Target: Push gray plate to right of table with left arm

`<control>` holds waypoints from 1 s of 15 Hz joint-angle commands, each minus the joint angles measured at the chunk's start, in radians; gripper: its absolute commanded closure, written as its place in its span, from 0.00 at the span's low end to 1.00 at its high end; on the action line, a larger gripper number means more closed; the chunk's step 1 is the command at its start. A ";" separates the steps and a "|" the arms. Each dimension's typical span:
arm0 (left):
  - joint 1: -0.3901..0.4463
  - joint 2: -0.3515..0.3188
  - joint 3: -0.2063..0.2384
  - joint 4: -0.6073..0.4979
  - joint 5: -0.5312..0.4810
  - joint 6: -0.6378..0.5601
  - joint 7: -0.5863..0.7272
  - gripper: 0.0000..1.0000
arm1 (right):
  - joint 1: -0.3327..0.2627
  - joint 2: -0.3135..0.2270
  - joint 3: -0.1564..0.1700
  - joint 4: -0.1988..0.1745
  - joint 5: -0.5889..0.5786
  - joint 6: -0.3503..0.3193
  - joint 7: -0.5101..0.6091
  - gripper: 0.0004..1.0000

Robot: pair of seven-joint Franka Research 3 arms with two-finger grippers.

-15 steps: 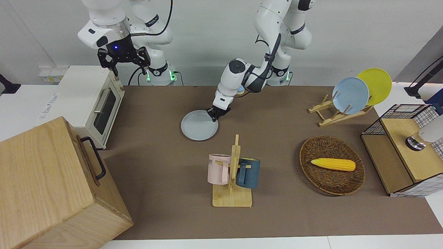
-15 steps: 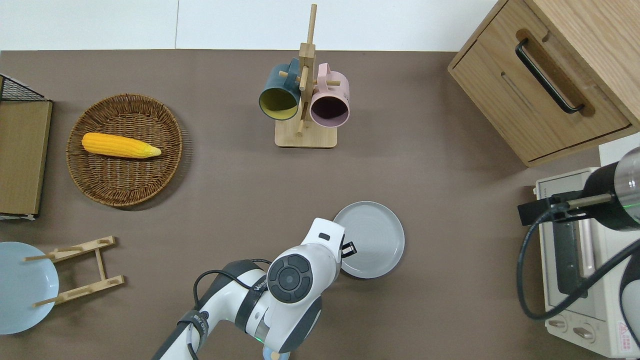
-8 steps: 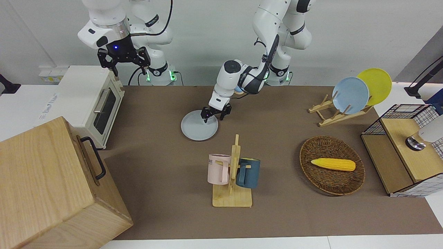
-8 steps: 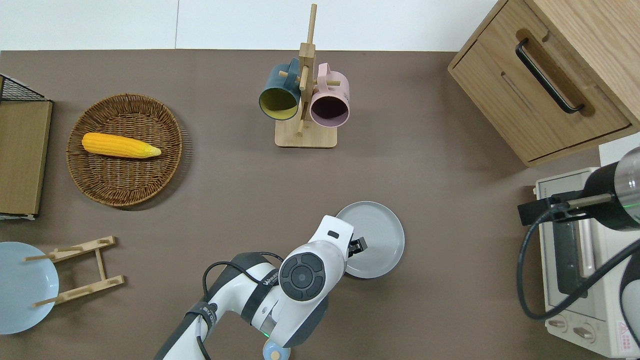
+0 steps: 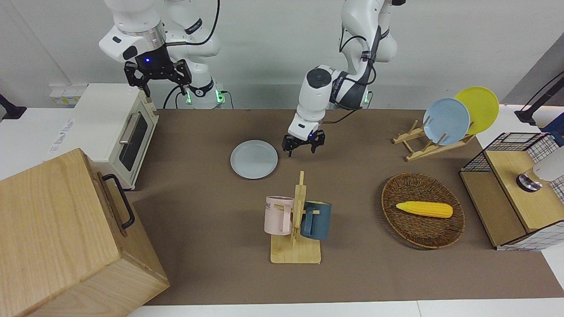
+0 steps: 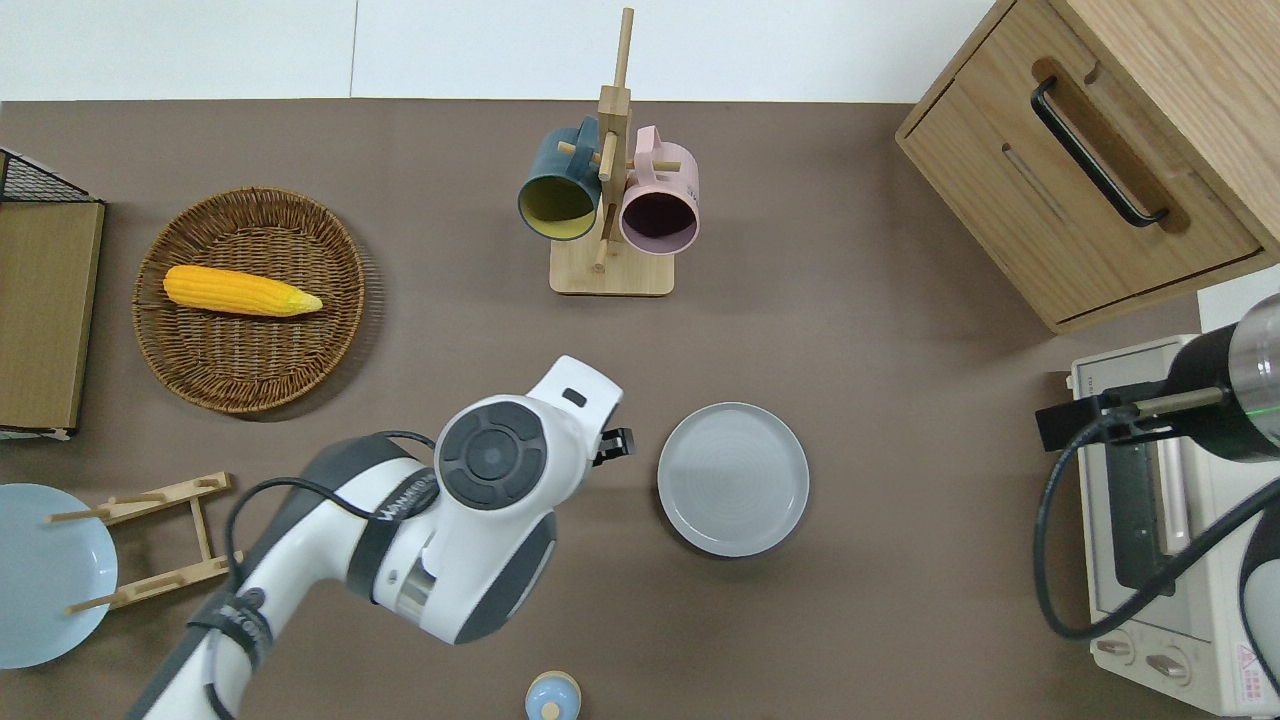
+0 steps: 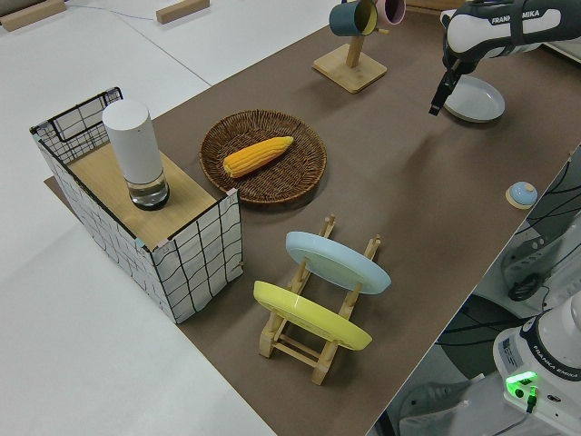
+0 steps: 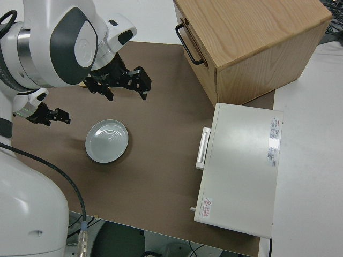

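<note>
**Left gripper clear of gray plate, fingers spread**

Left gripper [image 5: 304,146] hangs in the air with its two fingers spread apart and nothing between them. From overhead it is over bare table [image 6: 880,330], just beside the gray plate [image 6: 733,479], on the side toward the left arm's end. Not touching the plate; a strip of brown tabletop shows between fingertips and rim in the front view.

Gray plate lies flat on the table, about mid-length, toward the right arm's end from the gripper. Nothing on it.

Mug rack [image 6: 609,220] with a dark blue and a pink mug stands farther from the robots than the gripper. Wicker tray [image 6: 250,300] with the corn cob [image 6: 240,291] lies well apart from the gripper, toward the left arm's end. Toaster oven [image 5: 115,130] sits well past the plate, at the right arm's end.

Right gripper [image 5: 157,77] parked, fingers spread, holding nothing.
</note>
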 commanded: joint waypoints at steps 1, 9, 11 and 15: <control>0.153 -0.087 -0.005 -0.011 0.019 -0.160 0.240 0.01 | -0.008 -0.010 0.005 -0.004 -0.001 -0.012 -0.008 0.00; 0.401 -0.216 0.009 0.056 0.025 -0.346 0.512 0.01 | -0.008 -0.010 0.005 -0.004 -0.001 -0.012 -0.008 0.00; 0.414 -0.228 0.040 0.127 0.025 -0.448 0.561 0.01 | -0.008 -0.010 0.005 -0.004 -0.001 -0.012 -0.008 0.00; 0.416 -0.250 0.078 0.222 0.028 -0.599 0.566 0.01 | -0.008 -0.010 0.005 -0.004 -0.001 -0.012 -0.008 0.00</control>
